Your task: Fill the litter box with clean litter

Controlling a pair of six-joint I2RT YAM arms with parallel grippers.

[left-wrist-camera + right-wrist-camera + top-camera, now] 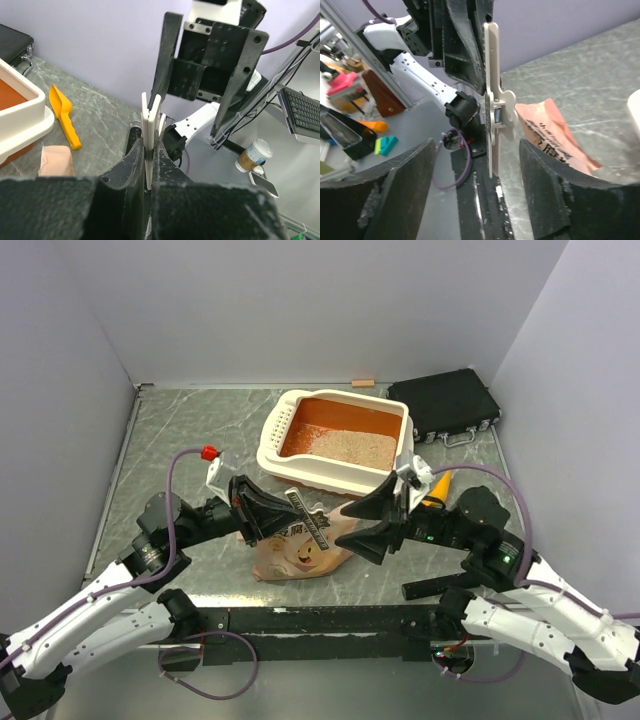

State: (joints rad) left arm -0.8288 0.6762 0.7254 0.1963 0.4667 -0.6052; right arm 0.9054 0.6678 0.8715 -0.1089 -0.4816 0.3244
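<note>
Clip-handling step: left claw (148,151) pinches white bag clip (151,117), right claw (373,524) gapes wide beside it; litter box (272,445), part-filled with clean litter (345,447), sits behind; next probably calls for parking clip, lifting bag (298,554)

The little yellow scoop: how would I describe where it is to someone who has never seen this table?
Find the big orange litter box with the cream rim at the back of the table. Beside its near right corner, nearer than the black case, lies the scoop, partly hidden by the right arm. It is the only orange-yellow thing with a handle, far smaller than the box.
</note>
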